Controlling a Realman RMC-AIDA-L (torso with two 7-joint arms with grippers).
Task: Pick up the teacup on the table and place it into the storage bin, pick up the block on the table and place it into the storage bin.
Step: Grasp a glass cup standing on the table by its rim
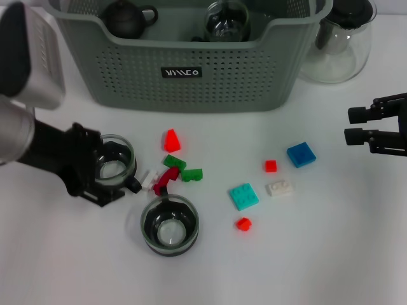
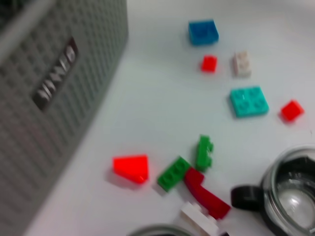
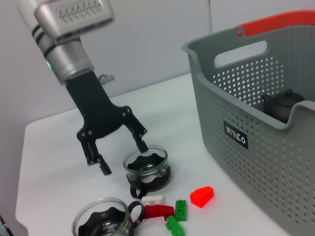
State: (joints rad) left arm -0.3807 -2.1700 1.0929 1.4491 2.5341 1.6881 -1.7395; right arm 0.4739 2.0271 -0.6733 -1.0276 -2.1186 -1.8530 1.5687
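A glass teacup [image 1: 114, 166] near the table's [image 1: 331, 254] left edge has the left gripper's [image 1: 105, 181] spread, unclosed fingers above and beside it; lining up and lowering them onto the cup is required next. The right gripper [image 1: 356, 125] is parked open at the right edge.

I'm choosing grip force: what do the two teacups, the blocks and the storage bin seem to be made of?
The two teacups look like clear glass with dark inserts or holders: see-through walls with glints. The blocks look like hard moulded plastic in flat bright colours, studded on top. The storage bin looks like matte grey-green plastic with perforated sides. The left end effector hovers by the farther cup, open.
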